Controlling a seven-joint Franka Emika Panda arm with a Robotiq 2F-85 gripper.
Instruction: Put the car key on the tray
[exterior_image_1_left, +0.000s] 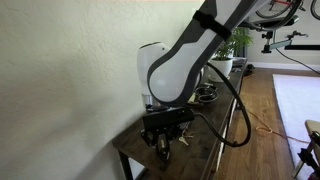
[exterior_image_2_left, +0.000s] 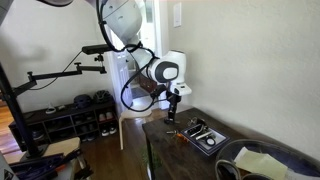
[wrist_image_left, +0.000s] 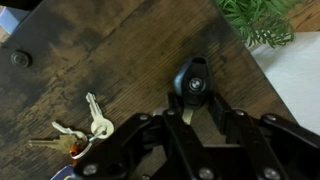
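The white arm (exterior_image_1_left: 172, 62) folds over and reaches straight down, wrist vertical, and there's the black pincer (wrist_image_left: 198, 112) hanging low, jaws parted.

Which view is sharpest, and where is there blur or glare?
Wrist view is sharpest: grain of the table and the car key read clearly. In an exterior view, the near dish is blurred. In an exterior view, the gripper is dark and small, hard to make out.

In the wrist view the pincer (wrist_image_left: 192, 108) hides the low end of the car key (wrist_image_left: 192, 80), so its grip is unclear. The plant (wrist_image_left: 262, 20) is cut off at the top. In an exterior view, things on the tray (exterior_image_2_left: 215, 143) are too small to tell.
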